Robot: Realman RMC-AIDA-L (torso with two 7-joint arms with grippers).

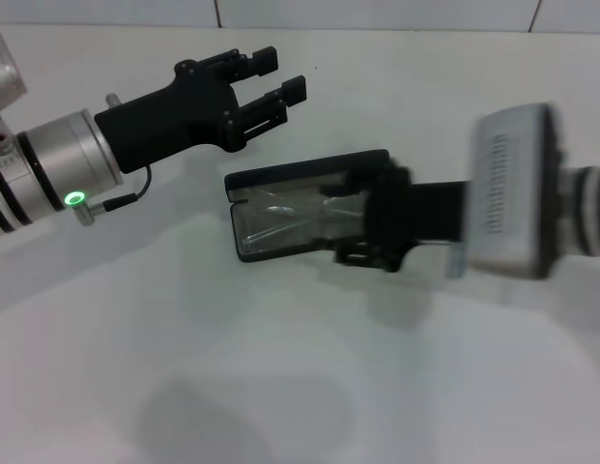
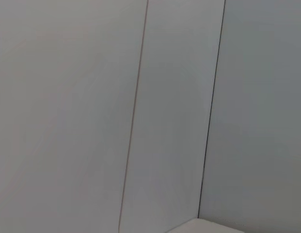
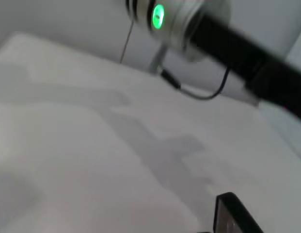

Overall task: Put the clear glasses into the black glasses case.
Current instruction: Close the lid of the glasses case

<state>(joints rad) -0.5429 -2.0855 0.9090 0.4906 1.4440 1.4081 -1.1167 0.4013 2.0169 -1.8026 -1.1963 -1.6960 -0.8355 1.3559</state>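
The black glasses case (image 1: 304,174) lies open at the middle of the white table, its lid raised on the far side. The clear glasses (image 1: 280,220) lie inside it, on the grey lining. My right gripper (image 1: 369,220) comes in from the right and sits over the case's right end, hiding that part. A corner of the case (image 3: 231,213) shows in the right wrist view. My left gripper (image 1: 280,75) hovers open and holds nothing, above and behind the case, to its left. The left wrist view shows wall panels and a sliver of the white table.
The white table (image 1: 280,387) stretches out in front of the case, and a tiled wall runs along the back. The left arm (image 3: 189,26), with its green light and a dangling cable, shows in the right wrist view.
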